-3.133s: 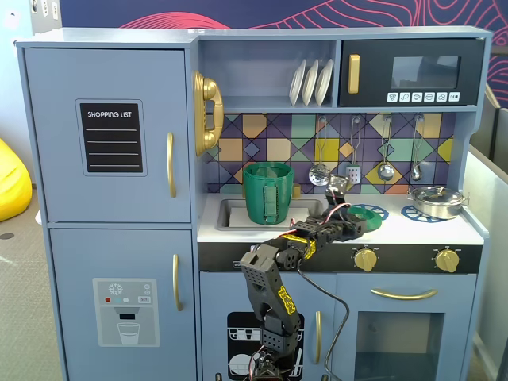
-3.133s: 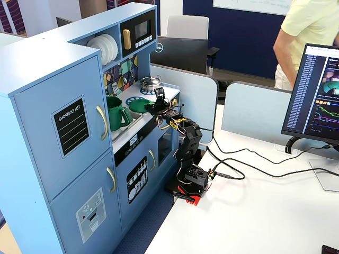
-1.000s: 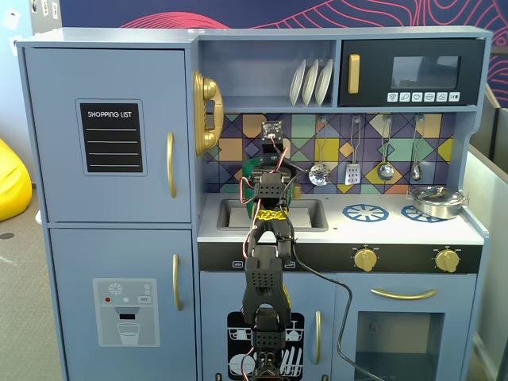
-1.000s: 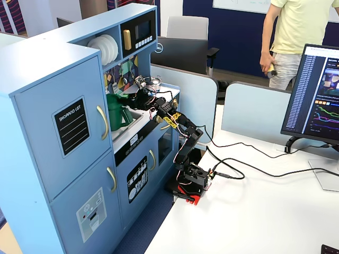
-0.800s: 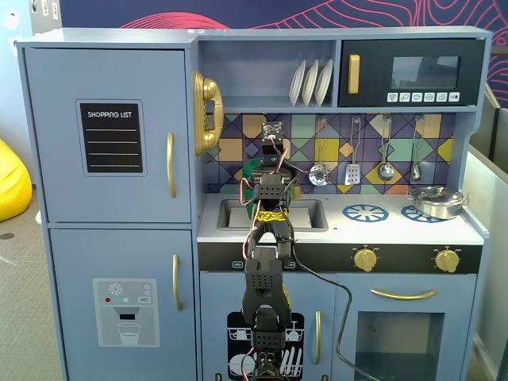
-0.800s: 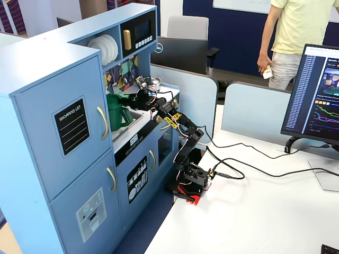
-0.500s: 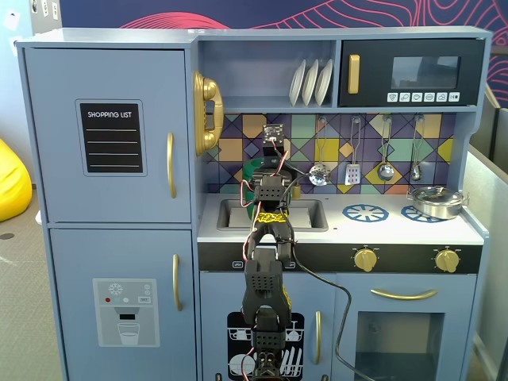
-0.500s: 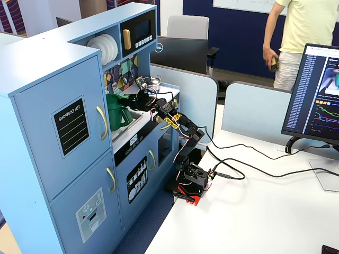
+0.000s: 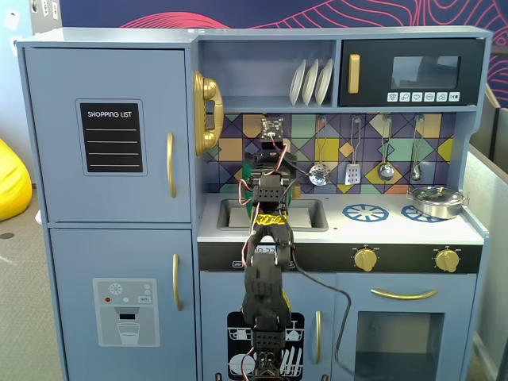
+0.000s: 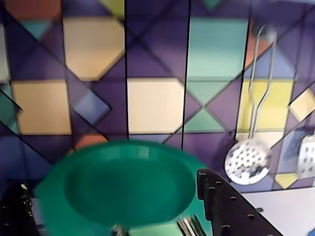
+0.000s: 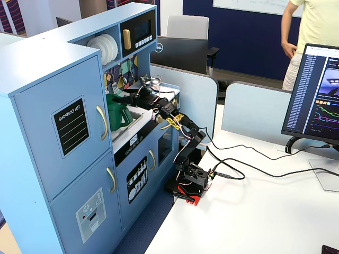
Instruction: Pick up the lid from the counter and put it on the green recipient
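My tool (image 10: 118, 216) was open at the lid (image 10: 120, 184), black fingers (image 10: 224, 206) on either side of the disc, which lay flat just ahead of them. In a fixed view the green recipient (image 11: 115, 112) stood in the sink directly under my tool. A slotted ladle (image 10: 248, 160) hung on the tiled wall beyond my tool, to its right.

The arm blocks nearly all of the green recipient (image 9: 248, 169) in a fixed view, with only slivers showing either side of the wrist. In the wrist view the lid (image 10: 123, 187) is blurred and cut off along the bottom edge, and so are the gripper (image 10: 118, 216) fingers. Whether the lid touches the rim is too small to tell.
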Controlling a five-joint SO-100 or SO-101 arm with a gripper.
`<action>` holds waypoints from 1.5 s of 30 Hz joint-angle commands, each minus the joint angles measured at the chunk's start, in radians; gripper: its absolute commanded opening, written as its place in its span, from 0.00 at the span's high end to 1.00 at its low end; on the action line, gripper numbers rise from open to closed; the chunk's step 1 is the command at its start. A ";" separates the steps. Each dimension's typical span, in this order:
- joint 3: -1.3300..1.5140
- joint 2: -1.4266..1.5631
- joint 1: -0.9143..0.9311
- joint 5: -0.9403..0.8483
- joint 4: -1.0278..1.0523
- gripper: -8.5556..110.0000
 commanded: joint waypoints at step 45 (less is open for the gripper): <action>1.491 1.040 -0.075 0.147 1.060 0.88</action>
